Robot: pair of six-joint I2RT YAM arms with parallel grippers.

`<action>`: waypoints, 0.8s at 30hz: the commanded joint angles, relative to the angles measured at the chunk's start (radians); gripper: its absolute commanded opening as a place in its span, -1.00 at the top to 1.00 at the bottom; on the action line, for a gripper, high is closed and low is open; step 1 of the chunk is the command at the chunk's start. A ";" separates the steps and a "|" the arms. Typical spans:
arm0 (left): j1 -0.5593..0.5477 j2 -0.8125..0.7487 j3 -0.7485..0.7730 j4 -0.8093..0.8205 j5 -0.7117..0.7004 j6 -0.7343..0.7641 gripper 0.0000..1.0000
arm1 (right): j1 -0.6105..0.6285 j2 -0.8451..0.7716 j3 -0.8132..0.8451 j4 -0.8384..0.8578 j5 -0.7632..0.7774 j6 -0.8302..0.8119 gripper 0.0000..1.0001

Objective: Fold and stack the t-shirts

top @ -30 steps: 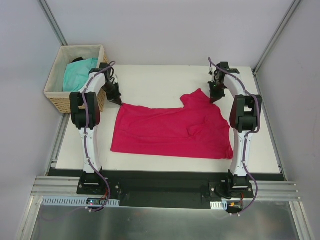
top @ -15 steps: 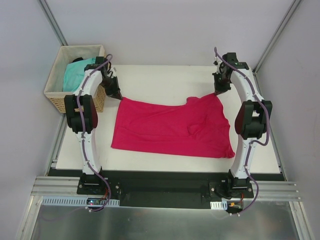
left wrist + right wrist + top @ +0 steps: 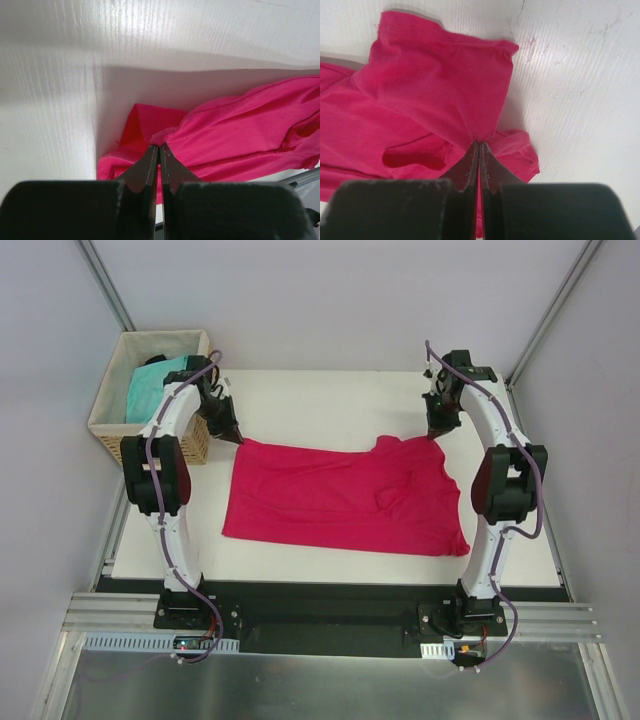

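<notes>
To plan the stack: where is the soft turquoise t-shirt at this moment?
In the top view, the turquoise t-shirt lies inside the woven wicker basket at the far left, close to the left gripper.

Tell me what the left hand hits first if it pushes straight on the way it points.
The pink shirt: the left hand is shut on a fold of it, with the table apparently some way below, though depth is hard to judge.

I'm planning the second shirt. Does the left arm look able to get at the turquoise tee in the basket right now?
Probably not yet: the left gripper is shut on a corner of the crimson t-shirt. Once freed, likely yes; the turquoise tee lies exposed in the open-topped basket beside that arm.
</notes>
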 commanded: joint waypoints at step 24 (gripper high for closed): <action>0.017 -0.262 -0.154 -0.018 0.035 0.036 1.00 | 0.046 -0.372 -0.253 -0.159 -0.028 0.064 0.99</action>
